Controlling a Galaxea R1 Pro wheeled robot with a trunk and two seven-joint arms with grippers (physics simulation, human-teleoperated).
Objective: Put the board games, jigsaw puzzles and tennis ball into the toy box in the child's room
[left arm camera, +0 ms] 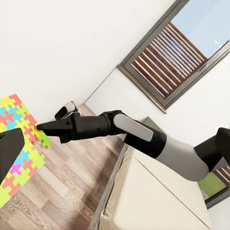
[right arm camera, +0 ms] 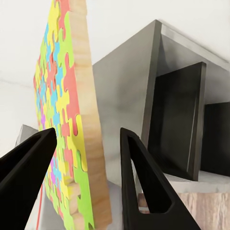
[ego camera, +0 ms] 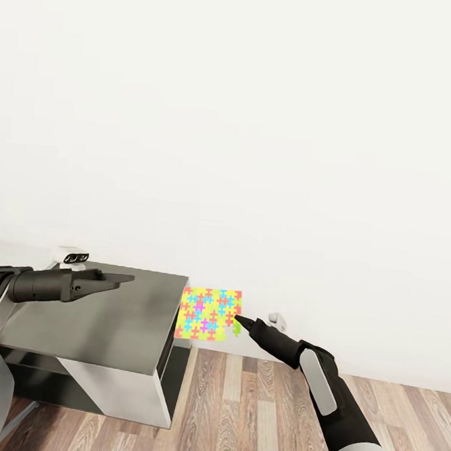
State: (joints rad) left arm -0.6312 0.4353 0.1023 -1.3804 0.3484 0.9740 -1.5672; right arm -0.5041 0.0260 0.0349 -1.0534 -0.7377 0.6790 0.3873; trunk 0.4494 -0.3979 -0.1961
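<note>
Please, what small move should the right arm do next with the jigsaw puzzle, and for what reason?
Probably carry it over toward the dark shelf top. The right gripper holds the jigsaw puzzle upright by its edge, in the air beyond the shelf's corner and above the wood floor. The toy box is not in view, so the heading is a guess.

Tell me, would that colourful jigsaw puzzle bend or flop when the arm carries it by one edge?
Probably not. The jigsaw puzzle stands flat and unbent on edge between the right gripper's fingers, and its side looks like thick wooden board, so likely stiff. Pinched near the middle of one edge, it might swing or slip if the grip is loose.
</note>
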